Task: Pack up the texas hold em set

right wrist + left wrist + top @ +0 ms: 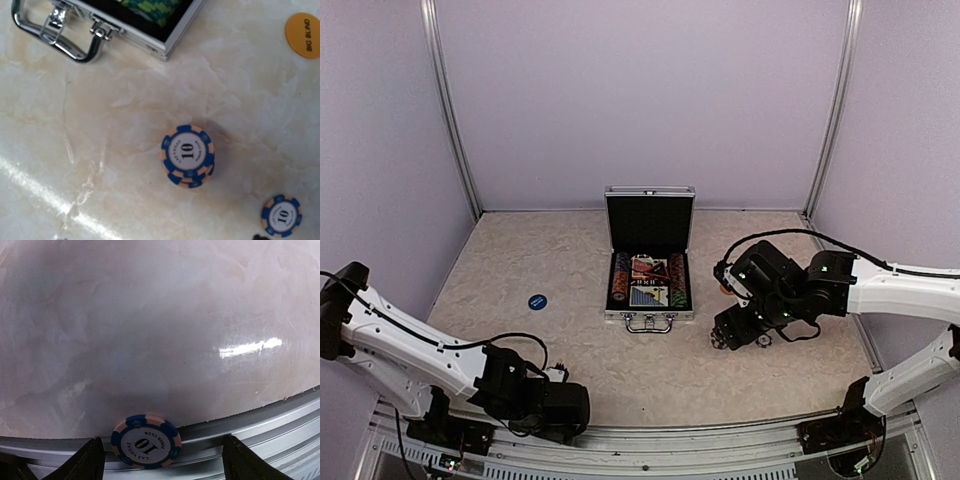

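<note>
On the worktop point(520, 250), toward its far middle, the silver aluminium case point(649, 222) is seen open, lid upright and handle point(55, 37) turned toward the arms. Rows of striped chips point(619, 278) and card decks point(648, 280) are seated in its black tray.

Just right of the case's front corner the right pincer point(733, 335) is held above the worktop. Almost nothing of its fingers is caught by the wrist view and nothing is seen between them, so it is taken to be spread wide and empty. Beyond it, toward that corner of the case, a short stack of blue-and-cream "10" chips point(187, 156) is set upright. The stack is round, so no long axis has to be matched; only a centred descent is judged to be needed. This arm is plainly the nearer one.

Well apart from the case, down at the near left edge of the worktop, the left pincer point(161, 455) is held low with its fingers point(92, 460) set wide. A single "10" chip point(146, 441) is framed between them, off-centre toward one finger and touched by neither. It sits where the stone meets the metal rail point(260, 430); whether it lies flat or leans cannot be told.

Three small pieces are left loose. A blue disc point(537, 301) lies left of the case, an orange "BIG BLIND" disc point(302, 31) lies right of it, and another "10" chip point(281, 215) lies near the stack on the side away from the case.
</note>
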`<state>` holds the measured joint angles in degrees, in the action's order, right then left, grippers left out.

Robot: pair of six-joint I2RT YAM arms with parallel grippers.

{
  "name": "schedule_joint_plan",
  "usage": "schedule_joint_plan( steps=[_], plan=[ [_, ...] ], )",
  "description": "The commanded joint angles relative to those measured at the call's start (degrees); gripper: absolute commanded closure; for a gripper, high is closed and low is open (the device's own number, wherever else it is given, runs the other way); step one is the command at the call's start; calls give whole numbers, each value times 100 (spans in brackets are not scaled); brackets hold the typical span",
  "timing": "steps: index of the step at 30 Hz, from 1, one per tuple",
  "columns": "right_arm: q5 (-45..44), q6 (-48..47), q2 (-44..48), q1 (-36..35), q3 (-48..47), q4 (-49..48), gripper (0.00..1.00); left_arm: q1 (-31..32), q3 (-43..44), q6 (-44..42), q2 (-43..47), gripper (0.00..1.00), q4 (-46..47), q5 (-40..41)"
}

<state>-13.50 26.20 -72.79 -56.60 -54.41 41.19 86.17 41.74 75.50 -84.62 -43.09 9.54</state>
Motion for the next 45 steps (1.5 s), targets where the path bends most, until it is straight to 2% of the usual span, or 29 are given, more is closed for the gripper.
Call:
schedule_joint_plan(
  steps=[1, 11, 25, 32, 45],
  plan=[
    [47, -36, 86, -8, 39, -24, 21, -107, -223, -71, 125, 20, 403, 42],
    [68, -57, 27, -9, -31, 1, 22, -173, -447, -58, 122, 28, 618, -66],
    [67, -18, 175, -4, 66, -58, 21, 151, -212, -67, -484, 47, 309, -26],
    [32, -5, 196, -5, 89, -58, 21, 147, 1, -103, -438, 56, 172, 141],
    [17, 15, 228, -9, 62, -24, 21, 61, 959, -510, -654, 58, -212, 690]
  ],
)
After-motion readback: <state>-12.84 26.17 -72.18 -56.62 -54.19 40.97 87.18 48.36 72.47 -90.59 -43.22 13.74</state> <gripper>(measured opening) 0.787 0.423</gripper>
